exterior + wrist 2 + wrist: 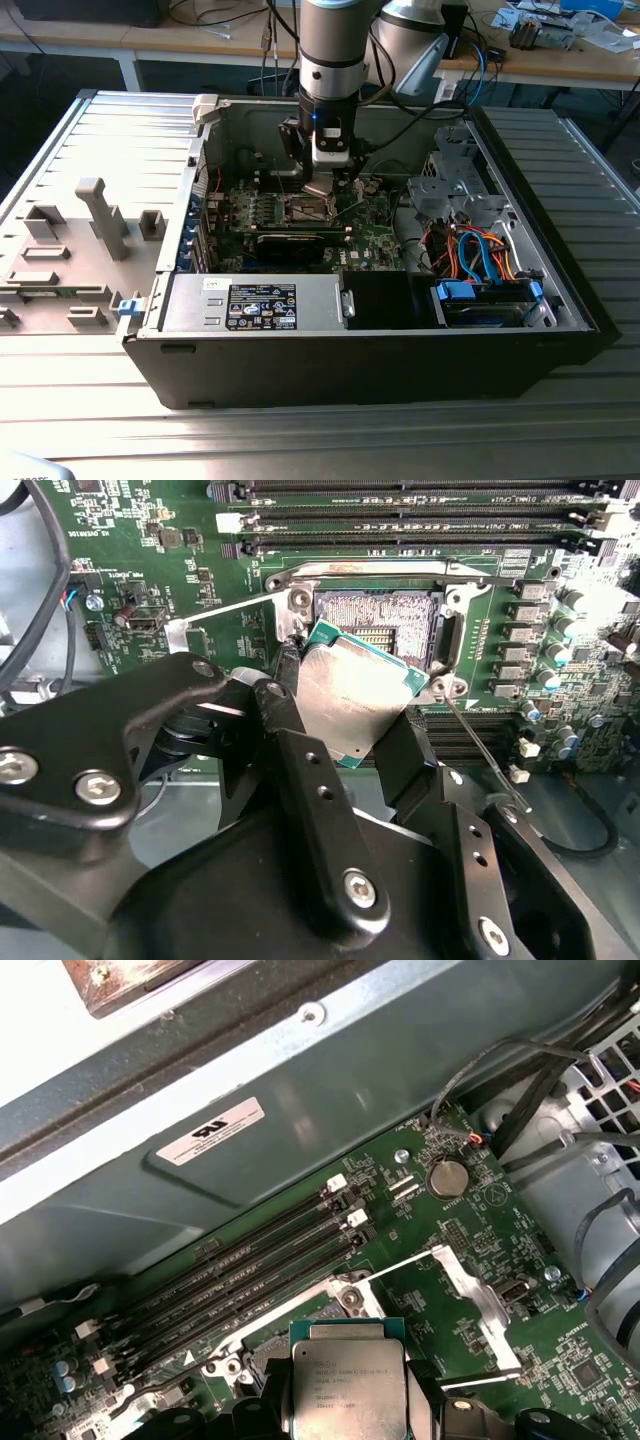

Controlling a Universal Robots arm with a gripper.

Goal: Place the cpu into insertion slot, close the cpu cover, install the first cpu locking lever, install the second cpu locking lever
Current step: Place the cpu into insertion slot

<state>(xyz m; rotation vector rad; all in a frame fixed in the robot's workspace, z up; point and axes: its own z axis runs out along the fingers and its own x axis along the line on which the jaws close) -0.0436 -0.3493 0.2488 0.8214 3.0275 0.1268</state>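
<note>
Second wrist view: the black two-fingered gripper (345, 715) is being shown pinched on the small square cpu (365, 675) with its pale silvery metal top, which is being held tilted just over the bare insertion slot (375, 615). Whether they are touching cannot be told. The thin silvery cpu cover (470, 1295) is being shown swung open beside the slot, on the green motherboard (372, 235) inside the black computer case (350, 370).

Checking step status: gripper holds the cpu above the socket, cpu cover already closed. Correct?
Not quite. The cpu cover is open, swung aside of the socket in the first wrist view; the second wrist view shows bare socket pins. The gripper does hold the cpu above the socket.
</note>
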